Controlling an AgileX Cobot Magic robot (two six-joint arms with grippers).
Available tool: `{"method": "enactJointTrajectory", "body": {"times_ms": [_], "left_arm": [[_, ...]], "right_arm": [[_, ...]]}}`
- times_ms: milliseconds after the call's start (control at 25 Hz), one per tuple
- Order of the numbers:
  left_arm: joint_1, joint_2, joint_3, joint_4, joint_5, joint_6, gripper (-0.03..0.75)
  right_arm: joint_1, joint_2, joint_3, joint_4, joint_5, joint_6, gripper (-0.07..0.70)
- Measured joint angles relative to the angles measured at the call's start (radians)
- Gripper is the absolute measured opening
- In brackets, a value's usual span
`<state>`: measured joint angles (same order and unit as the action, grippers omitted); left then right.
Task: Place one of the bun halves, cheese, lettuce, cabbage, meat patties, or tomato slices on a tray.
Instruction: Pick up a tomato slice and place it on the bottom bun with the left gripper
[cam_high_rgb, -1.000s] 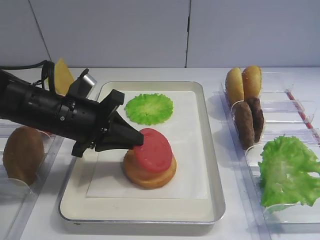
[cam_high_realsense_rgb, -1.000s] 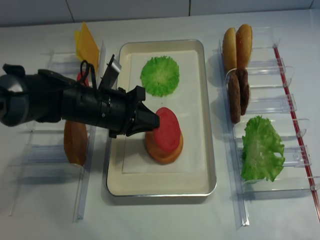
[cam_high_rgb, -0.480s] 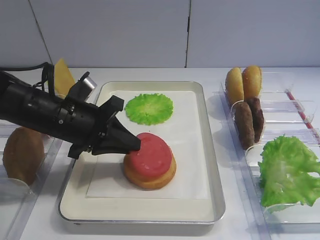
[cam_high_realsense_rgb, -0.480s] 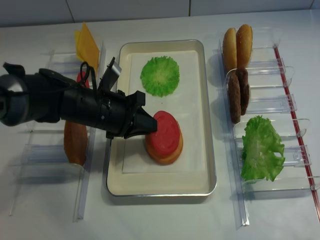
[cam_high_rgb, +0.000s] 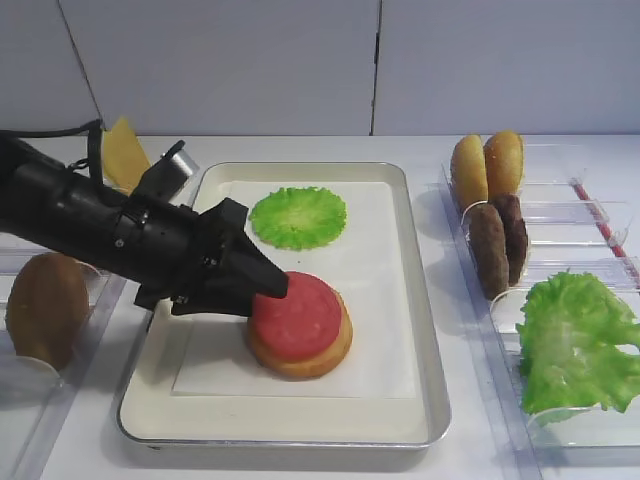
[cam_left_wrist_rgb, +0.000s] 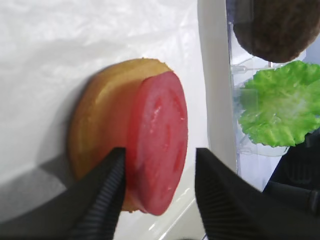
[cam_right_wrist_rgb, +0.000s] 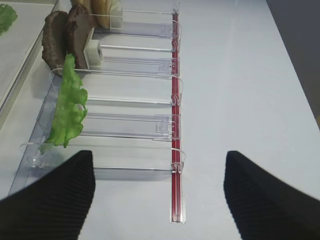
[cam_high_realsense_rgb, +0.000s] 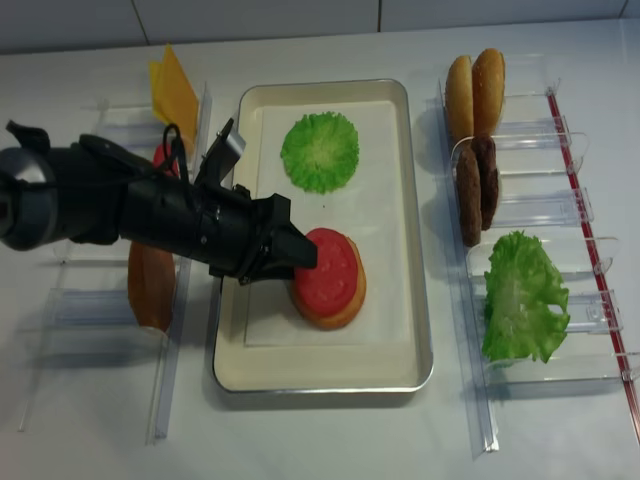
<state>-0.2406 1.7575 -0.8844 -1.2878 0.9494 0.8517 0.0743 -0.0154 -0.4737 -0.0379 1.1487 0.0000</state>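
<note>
**Tomato slice (cam_high_rgb: 298, 320) flat on bun, claw parted**

Lying matte red and round atop a golden bun half (cam_high_rgb: 300, 352) on the white paper of the tray (cam_high_rgb: 425, 330), near its front. Flanked in the left wrist view by the left gripper (cam_left_wrist_rgb: 157, 192), ribbed black fingers (cam_left_wrist_rgb: 107, 197) spread to either side of the slice's edge, clamping nothing; contact with the near finger hard to judge. Left rim of slice and bun hidden behind the black arm in both high views. Ruffled green lettuce disc (cam_high_rgb: 298, 217) flat at the tray's back. Right gripper (cam_right_wrist_rgb: 157, 192) seen only as two dark ribbed pads (cam_right_wrist_rgb: 50, 200) wide apart at the bottom of its own view, above a clear rack (cam_right_wrist_rgb: 130, 125) with a red strip, nothing between them. Rough brown patties (cam_high_rgb: 498, 243) and smooth buns (cam_high_rgb: 486, 165) standing on edge in the right racks, with a crinkled lettuce leaf (cam_high_rgb: 575, 340) in front. Yellow cheese (cam_high_rgb: 122, 155) partly hidden behind the arm at left; another bun (cam_high_rgb: 45, 308) cut off by its rack.
</note>
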Motion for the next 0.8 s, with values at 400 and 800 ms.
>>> {"method": "enactJointTrajectory", "body": {"times_ms": [400,800], "left_arm": [[0.000,0.000,-0.126,0.233,0.014,-0.075,0.420],[-0.019,0.001,-0.309,0.523,0.065,-0.269,0.420]], "right_arm": [[0.000,0.000,0.000,0.000,0.000,0.000,0.551],[0.000,0.000,0.000,0.000,0.000,0.000,0.551]]}}
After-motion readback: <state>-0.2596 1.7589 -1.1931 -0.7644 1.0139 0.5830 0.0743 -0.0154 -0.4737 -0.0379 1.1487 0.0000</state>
